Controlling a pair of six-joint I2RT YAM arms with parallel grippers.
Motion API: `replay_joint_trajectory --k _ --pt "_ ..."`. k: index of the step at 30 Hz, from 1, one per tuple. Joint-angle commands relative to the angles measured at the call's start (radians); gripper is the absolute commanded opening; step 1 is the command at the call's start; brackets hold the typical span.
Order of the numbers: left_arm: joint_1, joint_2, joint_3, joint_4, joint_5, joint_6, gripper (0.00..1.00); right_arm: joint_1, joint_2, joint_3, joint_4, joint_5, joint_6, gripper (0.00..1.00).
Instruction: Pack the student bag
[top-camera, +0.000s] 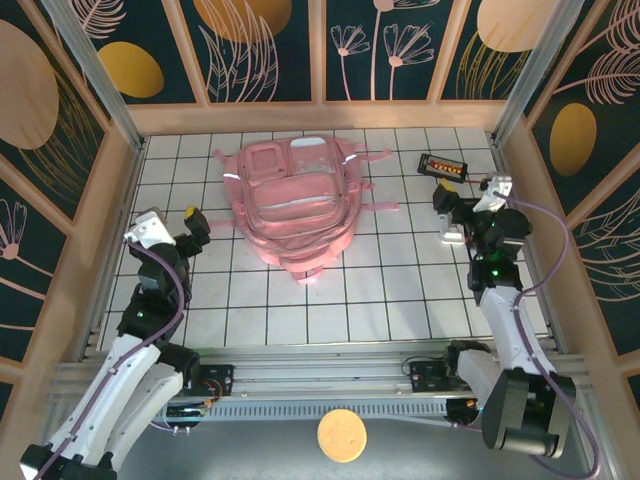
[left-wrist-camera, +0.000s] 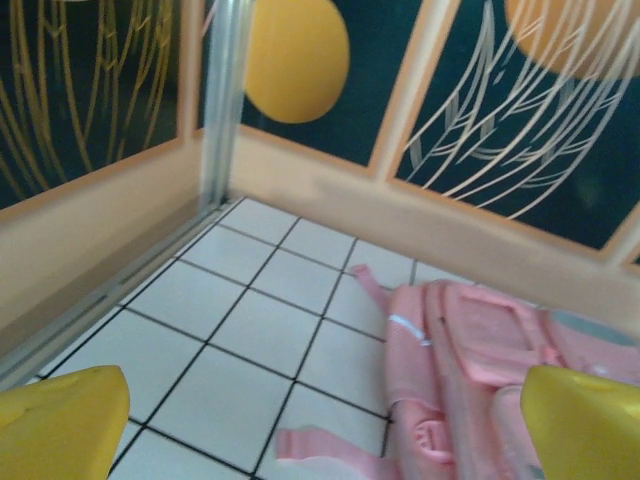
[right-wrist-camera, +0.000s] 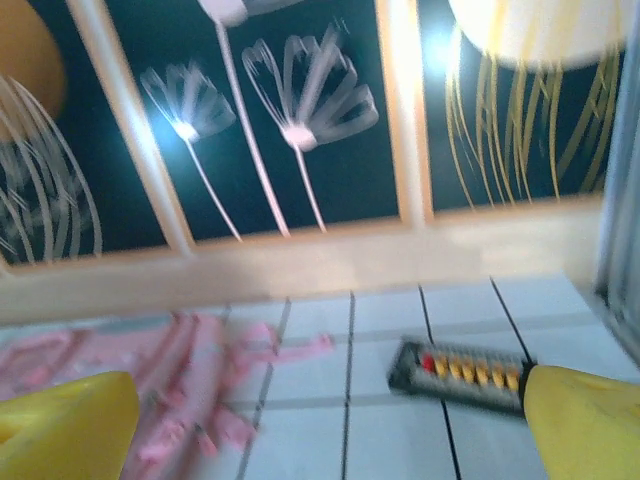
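The student bag (top-camera: 290, 205), a large pink backpack with fabric front pockets, lies flat on the white tiled floor at mid-back. My left gripper (top-camera: 198, 228) hovers just left of it, open and empty. In the left wrist view the bag (left-wrist-camera: 500, 365) lies ahead to the right, between the wide-apart yellow fingertips (left-wrist-camera: 60, 425), with a loose strap (left-wrist-camera: 325, 445) on the tile. My right gripper (top-camera: 446, 218) stands open and empty to the bag's right. Its wrist view is blurred, with the bag's pink straps (right-wrist-camera: 190, 375) at the left.
A dark flat device with red and orange keys (top-camera: 443, 166) lies at the back right, ahead of my right gripper (right-wrist-camera: 325, 440) and partly behind its right fingertip (right-wrist-camera: 585, 425). Wooden walls (top-camera: 320, 115) enclose the floor on three sides.
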Motion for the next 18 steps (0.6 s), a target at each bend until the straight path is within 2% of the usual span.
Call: replay_joint_trajectory --k 1,6,11,14,18 --pt "0.026 0.018 -0.045 0.042 -0.047 0.022 0.99 -0.015 0.095 -0.083 0.091 0.005 -0.003 0.99" --pt "0.111 0.078 -0.095 0.114 0.011 -0.019 0.99 -0.017 0.309 -0.155 0.336 0.016 -0.012 0.99" --pt "0.173 0.224 -0.177 0.359 0.025 0.040 0.99 -0.015 0.507 -0.156 0.529 0.001 -0.006 0.99" --pt "0.204 0.348 -0.204 0.479 0.034 0.039 0.99 -0.007 0.555 -0.181 0.623 0.018 -0.017 0.99" --pt "0.251 0.499 -0.236 0.684 0.076 0.066 0.99 0.005 0.571 -0.190 0.656 0.002 -0.034 0.99"
